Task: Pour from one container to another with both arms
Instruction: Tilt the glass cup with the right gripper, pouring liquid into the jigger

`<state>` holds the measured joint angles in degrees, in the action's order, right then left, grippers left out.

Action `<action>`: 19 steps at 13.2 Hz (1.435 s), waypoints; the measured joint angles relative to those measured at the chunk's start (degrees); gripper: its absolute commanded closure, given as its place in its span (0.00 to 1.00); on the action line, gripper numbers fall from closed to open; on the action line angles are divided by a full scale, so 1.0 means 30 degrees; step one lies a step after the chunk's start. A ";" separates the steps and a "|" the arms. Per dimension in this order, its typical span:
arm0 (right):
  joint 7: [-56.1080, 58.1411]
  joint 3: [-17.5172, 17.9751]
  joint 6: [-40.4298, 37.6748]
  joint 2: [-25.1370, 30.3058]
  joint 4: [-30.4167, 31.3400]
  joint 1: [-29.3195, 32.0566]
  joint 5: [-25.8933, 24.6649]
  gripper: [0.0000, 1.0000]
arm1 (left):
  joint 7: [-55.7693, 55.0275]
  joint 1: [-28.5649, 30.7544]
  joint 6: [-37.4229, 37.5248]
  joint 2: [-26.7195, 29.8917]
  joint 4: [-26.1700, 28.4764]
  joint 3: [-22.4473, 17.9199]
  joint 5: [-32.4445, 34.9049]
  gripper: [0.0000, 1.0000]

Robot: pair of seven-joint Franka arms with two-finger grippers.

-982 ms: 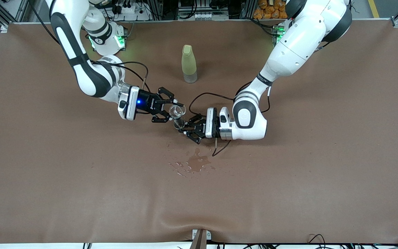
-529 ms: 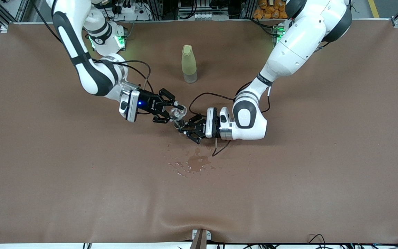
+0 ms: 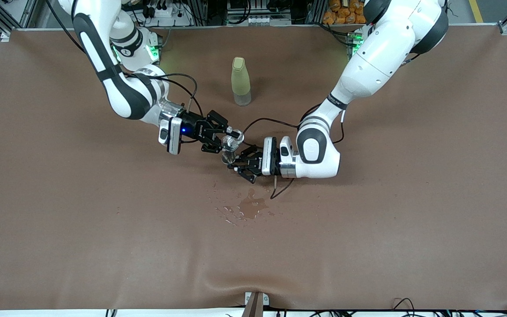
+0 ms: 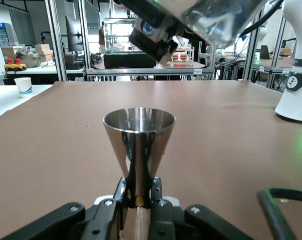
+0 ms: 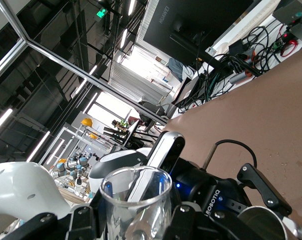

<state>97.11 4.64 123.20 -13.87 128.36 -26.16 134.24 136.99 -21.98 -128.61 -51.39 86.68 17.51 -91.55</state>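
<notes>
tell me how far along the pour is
Done: both vessels are picked up. The right gripper holds the glass cup, the left gripper holds the steel jigger upright. In hand: the cup is tipped over the jigger. Left: finishing the pour; a wet patch marks the table.

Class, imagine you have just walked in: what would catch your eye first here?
Two grippers meet over the middle of the table: the right gripper tips a small glass above a steel jigger held upright by the left gripper. A wet spill lies nearer the front camera.
</notes>
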 measured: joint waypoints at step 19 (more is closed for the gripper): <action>-0.6874 -0.0020 0.1003 0.0001 -0.0205 0.0002 0.0137 0.80 | 0.0018 0.0205 0.0000 -0.0072 0.0040 -0.0007 0.0000 1.00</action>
<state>76.49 4.58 126.21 -13.87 127.75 -26.15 134.65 137.05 -21.36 -128.61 -51.61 86.80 17.49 -91.55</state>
